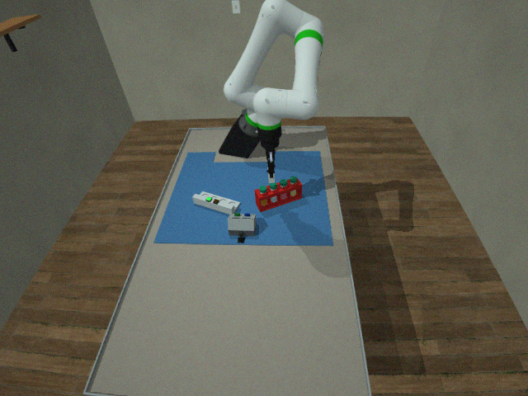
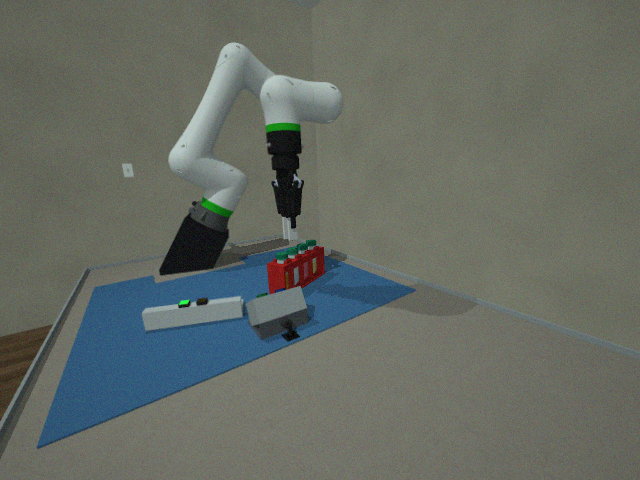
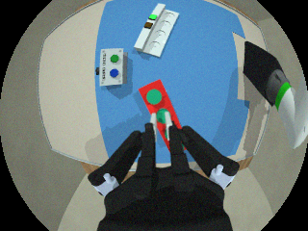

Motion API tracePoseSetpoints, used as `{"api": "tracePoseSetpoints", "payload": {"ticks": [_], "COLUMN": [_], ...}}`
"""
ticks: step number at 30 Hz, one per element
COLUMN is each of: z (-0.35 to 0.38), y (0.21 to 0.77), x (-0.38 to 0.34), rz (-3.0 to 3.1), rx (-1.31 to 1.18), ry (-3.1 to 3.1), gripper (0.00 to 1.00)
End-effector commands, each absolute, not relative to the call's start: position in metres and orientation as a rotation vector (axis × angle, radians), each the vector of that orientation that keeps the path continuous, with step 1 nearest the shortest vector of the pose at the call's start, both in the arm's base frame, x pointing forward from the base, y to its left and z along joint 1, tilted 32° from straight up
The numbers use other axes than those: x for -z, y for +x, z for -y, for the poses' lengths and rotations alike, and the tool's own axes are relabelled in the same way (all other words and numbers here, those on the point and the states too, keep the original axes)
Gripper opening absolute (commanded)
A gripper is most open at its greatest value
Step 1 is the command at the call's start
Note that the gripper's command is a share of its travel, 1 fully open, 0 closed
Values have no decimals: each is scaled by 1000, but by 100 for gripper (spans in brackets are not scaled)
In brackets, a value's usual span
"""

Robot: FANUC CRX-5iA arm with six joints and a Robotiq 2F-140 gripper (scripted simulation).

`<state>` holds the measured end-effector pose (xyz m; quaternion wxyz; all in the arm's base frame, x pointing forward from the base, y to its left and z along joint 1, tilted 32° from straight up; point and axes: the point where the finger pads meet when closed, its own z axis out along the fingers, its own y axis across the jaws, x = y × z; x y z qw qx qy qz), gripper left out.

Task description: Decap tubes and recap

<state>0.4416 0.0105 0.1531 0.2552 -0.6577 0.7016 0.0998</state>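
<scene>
The red decapping station (image 1: 279, 194) stands on the blue mat with four tubes, each with a green cap on it (image 1: 273, 186). My gripper (image 1: 270, 173) hangs upright just above the row, over the second cap from the left in the top view. Its fingers (image 2: 287, 233) are open with nothing between them and stand clear of the caps. In the wrist view the fingertips frame one cap (image 3: 164, 115) below, and another cap (image 3: 154, 96) shows beyond. The white cap tray (image 1: 215, 202) shows empty nests and a lit green lamp (image 1: 208, 198).
The small grey key desk (image 1: 242, 222) with a green key (image 1: 237, 214) and a blue key (image 1: 247, 214) sits in front of the tray and the station. The arm's black base (image 1: 238, 140) stands behind the mat. A raised rim runs around the table.
</scene>
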Motion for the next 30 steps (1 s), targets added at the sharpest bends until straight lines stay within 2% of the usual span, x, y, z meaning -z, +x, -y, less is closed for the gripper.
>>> {"api": "tracePoseSetpoints", "payload": {"ticks": [1, 17, 30], "z": [14, 71, 104], "y": [459, 499, 543], "x": [-143, -122, -71], "rz": [-2021, -2021, -2021], "rx": [-317, -317, -317], "ry": [-1673, -1673, -1673], "gripper": [0, 0, 0]}}
